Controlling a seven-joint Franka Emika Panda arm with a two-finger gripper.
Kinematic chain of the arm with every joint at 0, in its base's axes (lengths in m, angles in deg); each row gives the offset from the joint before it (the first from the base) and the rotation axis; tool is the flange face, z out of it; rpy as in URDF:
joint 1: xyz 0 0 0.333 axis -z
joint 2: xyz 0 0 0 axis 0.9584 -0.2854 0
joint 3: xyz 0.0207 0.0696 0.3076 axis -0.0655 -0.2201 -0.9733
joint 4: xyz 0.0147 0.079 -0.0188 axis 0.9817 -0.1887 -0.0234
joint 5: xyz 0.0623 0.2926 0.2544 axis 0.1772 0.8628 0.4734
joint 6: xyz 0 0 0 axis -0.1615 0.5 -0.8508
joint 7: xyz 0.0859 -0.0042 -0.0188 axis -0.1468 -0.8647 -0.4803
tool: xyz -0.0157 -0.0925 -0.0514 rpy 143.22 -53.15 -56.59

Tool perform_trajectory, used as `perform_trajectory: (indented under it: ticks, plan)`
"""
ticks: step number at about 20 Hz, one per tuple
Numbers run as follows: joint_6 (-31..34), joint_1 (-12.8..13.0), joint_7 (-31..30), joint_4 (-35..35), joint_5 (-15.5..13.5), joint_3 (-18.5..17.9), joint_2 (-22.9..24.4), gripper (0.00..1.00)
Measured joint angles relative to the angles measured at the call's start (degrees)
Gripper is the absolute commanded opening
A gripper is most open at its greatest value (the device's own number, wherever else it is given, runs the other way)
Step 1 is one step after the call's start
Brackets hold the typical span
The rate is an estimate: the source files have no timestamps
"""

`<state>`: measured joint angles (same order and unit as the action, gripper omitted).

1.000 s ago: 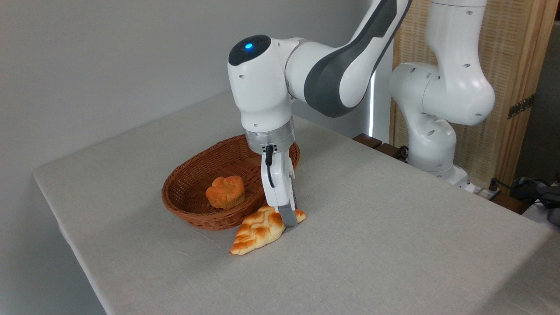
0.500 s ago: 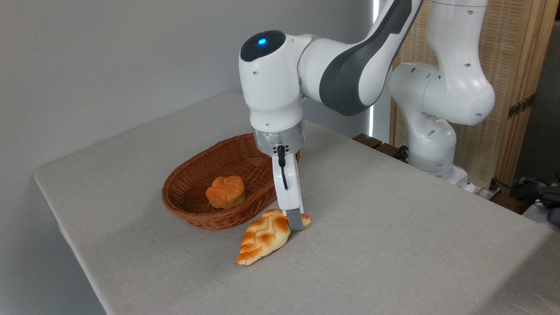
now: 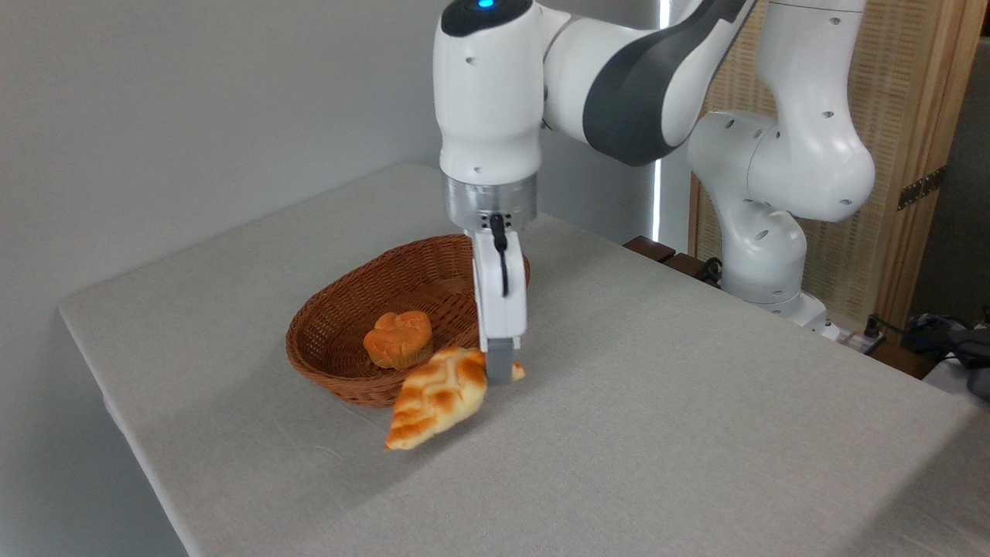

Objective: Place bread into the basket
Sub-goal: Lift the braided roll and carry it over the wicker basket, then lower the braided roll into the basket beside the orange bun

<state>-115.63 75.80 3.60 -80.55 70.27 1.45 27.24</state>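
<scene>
The bread [image 3: 435,397], a braided pale golden loaf with browned patches, hangs tilted just above the table, its pointed end drooping to the lower left. My gripper [image 3: 501,373] is shut on its upper right end, pointing straight down. The loaf overlaps the near rim of the reddish-brown wicker basket [image 3: 340,321], which sits behind and to the left. Only the near finger shows; the far one is hidden behind it.
A small round orange bun [image 3: 397,339] lies inside the basket. The grey table [image 3: 696,433] stretches open to the right and front. The arm's white base [image 3: 762,255] stands at the back right, before a wooden screen.
The gripper has risen and shifted slightly left, lifting the bread off the table. The loaf now hangs in front of the basket's near rim.
</scene>
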Motion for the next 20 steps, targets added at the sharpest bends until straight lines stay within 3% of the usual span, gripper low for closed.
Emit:
perform_trajectory:
  ticks: [6,10,11,12,15,20]
  plan:
    - [0.2,0.5,-0.5,1.2,-4.3,6.4,0.4,0.12]
    - [3.4,0.6,-1.7,2.2,-5.2,9.5,1.0,0.19]
    - [4.6,0.6,-2.1,2.5,-5.2,10.2,1.2,0.38]
    - [5.4,0.6,-2.7,2.7,-5.2,11.0,1.4,0.68]
    - [6.1,0.7,-4.9,2.7,-5.2,13.4,1.6,1.00]
    - [7.5,0.7,-5.8,2.7,-5.2,15.4,1.6,1.00]
